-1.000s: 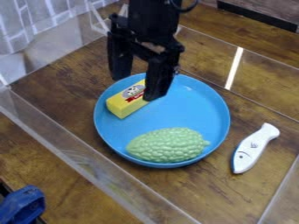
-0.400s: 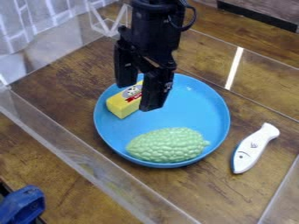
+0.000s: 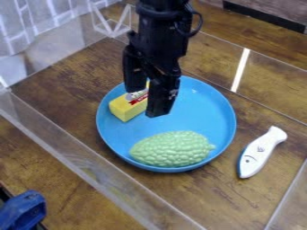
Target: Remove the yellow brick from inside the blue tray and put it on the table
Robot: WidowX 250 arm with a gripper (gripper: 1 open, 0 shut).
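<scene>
The yellow brick [image 3: 125,108] lies inside the blue tray [image 3: 216,115] at its left rim, its red and white label partly hidden behind my fingers. My gripper [image 3: 144,97] points down right over the brick, open, one black finger [image 3: 129,76] on the brick's far side and the other [image 3: 161,97] on its near right side. Nothing is gripped. The tray rests on the dark wood table [image 3: 72,90].
A bumpy green lump [image 3: 171,149] fills the tray's front part. A white fish-shaped object [image 3: 259,152] lies on the table to the right. Clear acrylic walls [image 3: 72,144] edge the table. A blue object [image 3: 20,212] sits outside the front left wall.
My gripper has sunk a little towards the brick and rolled about its own axis. Its fingers now straddle the brick more closely. The brick and tray have not moved.
</scene>
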